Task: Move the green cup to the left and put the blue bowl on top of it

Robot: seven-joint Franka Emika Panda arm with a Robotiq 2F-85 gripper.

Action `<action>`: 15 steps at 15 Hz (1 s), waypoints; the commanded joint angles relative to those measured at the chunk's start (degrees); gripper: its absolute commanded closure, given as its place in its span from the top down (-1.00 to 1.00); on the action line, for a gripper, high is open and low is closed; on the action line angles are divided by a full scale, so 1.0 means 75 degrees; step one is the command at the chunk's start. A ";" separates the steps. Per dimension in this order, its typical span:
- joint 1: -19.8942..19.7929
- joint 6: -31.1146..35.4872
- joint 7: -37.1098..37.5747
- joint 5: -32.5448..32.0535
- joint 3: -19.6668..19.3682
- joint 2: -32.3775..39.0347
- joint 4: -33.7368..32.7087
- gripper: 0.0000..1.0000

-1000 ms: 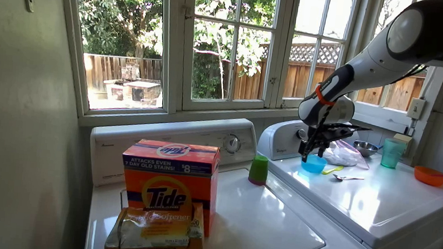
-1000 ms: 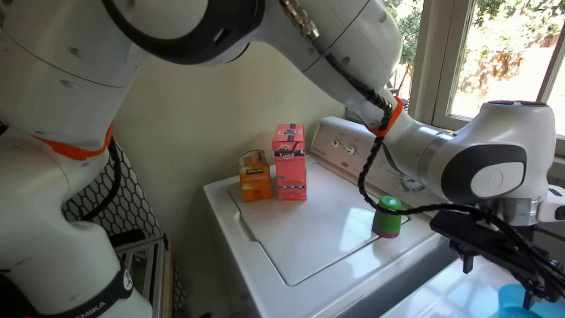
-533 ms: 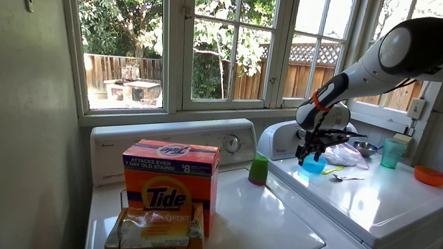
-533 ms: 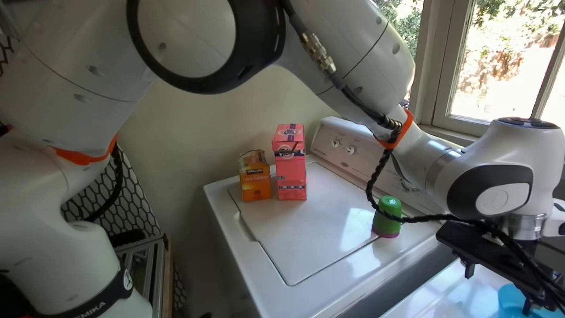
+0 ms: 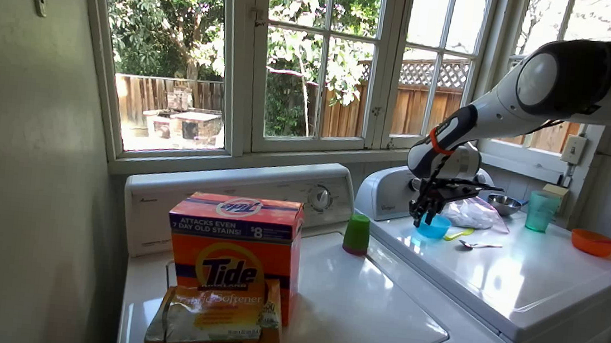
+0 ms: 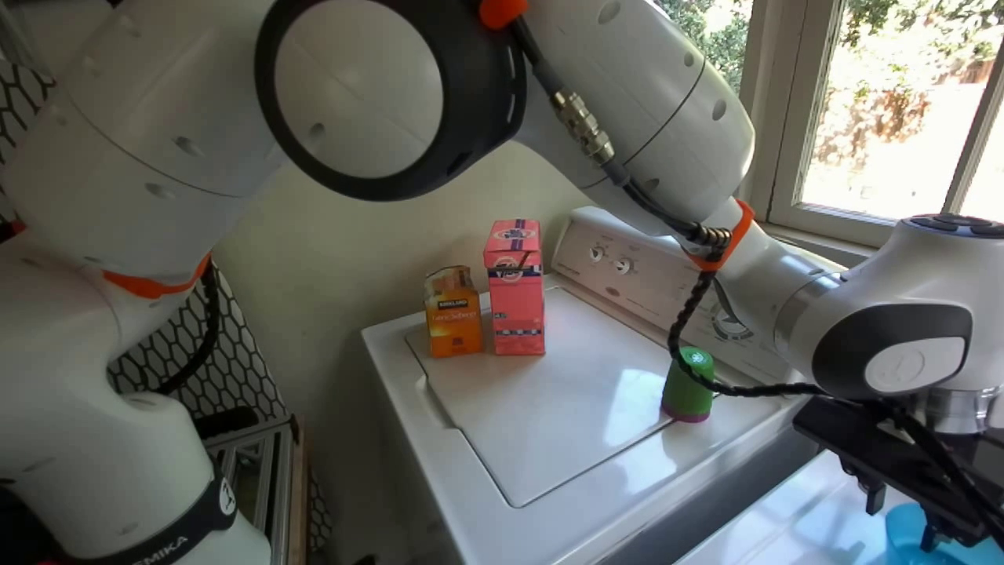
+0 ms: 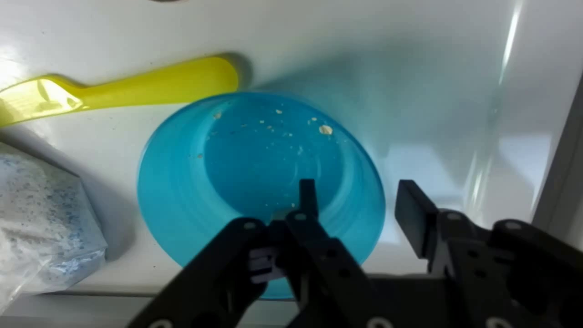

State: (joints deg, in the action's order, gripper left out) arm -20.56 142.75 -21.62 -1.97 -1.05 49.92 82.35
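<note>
Step in hand, as judged: a pick-up. The small, shallow, round sky-blue bowl [image 7: 259,182], plastic-looking, was found upright on top of a glossy white laundry machine [image 5: 486,278]. Its wall was straddled by the black two-fingered pincer [image 7: 356,193]: one finger [image 7: 309,196] was placed inside the bowl, the other outside. Space was visible on either side of the rim, so the pincer was recorded as parted, with nothing grasped. Reason inferred: by a pinch on the thin wall, the wide mouth need not be spanned.

The small green tapered cup [image 5: 357,232], plastic-looking, with a magenta lower edge, was seen mouth-down on the neighbouring white washer [image 5: 359,311], well apart from the bowl. With its base uppermost, a flat seat for the bowl was judged to be offered; the cup's leftward shift was taken as done, the stacking not yet.

A yellow plastic utensil [image 7: 159,86] was noted just beside the bowl; whether they touched could not be told. Risk noted: if lifted by one side, the bowl was expected to tilt, and the pale crumbs [image 7: 325,130] inside might be spilled; levelling over the cup would be called for.
</note>
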 commanded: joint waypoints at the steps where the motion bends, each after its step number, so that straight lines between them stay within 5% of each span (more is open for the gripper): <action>1: -0.0118 -0.0172 -0.0078 0.0255 0.0112 0.0310 -0.0449 -0.60; 4: -0.0106 -0.0193 -0.0024 0.0273 0.0088 0.0372 -0.0543 -0.98; 8: 0.0088 0.0096 0.0359 0.0113 -0.0181 0.0085 -0.0229 -0.98; 15: -0.0839 0.0161 -0.1955 0.0875 0.1219 -0.1782 0.1916 -0.98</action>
State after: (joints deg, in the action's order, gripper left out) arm -22.79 142.74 -26.85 0.54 2.99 44.66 86.24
